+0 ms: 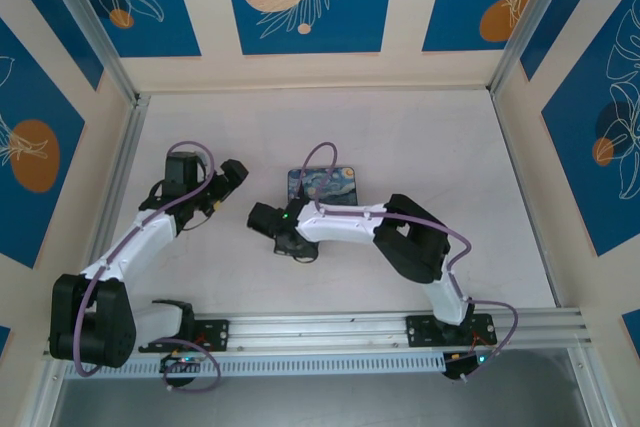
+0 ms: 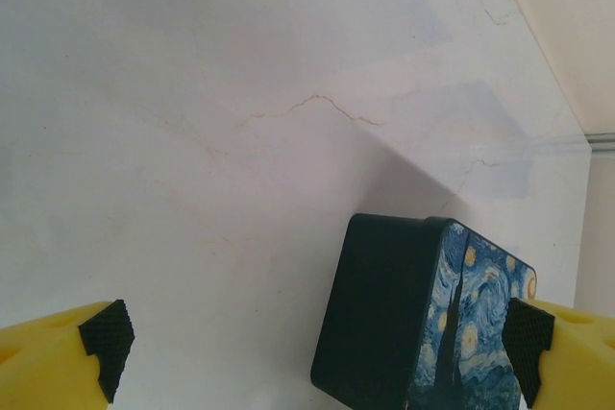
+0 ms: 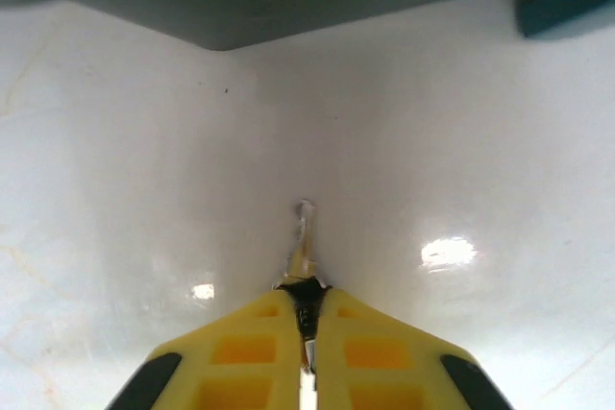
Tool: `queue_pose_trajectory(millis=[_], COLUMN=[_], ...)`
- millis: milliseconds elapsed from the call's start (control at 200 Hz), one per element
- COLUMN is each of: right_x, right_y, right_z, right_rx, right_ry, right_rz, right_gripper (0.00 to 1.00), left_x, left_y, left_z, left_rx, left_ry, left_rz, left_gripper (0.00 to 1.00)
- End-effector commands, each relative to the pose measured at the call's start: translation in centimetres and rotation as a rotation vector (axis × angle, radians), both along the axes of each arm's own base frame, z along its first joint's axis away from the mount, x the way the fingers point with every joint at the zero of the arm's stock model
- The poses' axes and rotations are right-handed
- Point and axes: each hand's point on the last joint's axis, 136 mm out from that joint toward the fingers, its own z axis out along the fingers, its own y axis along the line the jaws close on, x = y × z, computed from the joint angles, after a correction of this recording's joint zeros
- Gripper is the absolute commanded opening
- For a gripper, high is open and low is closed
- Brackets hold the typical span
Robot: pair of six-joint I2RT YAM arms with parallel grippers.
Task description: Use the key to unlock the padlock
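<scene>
I'm pinching the key (image 3: 305, 229) in my right gripper (image 3: 306, 293), shaft pointing straight ahead; left gripper (image 2: 317, 341) is hanging spread, facing the tin (image 2: 384, 314).

Thin tan metal key (image 3: 304, 242): very small, a narrow sliver, pale at the far tip, duller brown nearer the grip. Its near end is pinched between the closed yellow tips of the right tool (image 3: 306, 300), and the forward part sticks out beyond them. It points straight away from the wrist camera, outline slightly kinked. It lies over the glossy white bench (image 3: 144, 189); contact with the surface cannot be told. Teeth too small to make out.
</scene>
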Motion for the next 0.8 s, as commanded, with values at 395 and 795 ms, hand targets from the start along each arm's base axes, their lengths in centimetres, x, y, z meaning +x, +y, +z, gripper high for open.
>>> queue_pose_trajectory(millis=[395, 795], right_x=[-1.8, 3.4], right_y=[-7.0, -12.1], right_z=[4.9, 10.8], right_rx=[0.098, 0.402], right_ry=[-0.048, -0.135], right_rz=[0.023, -0.165], right_gripper=[0.00, 0.00], left_x=[-2.1, -2.3], left_y=[-4.2, -13.6], left_z=[0.5, 2.5], left_rx=[-0.067, -0.249], left_ry=[-0.007, -0.031], left_rz=[-0.099, -0.134], left_gripper=[1.00, 0.98])
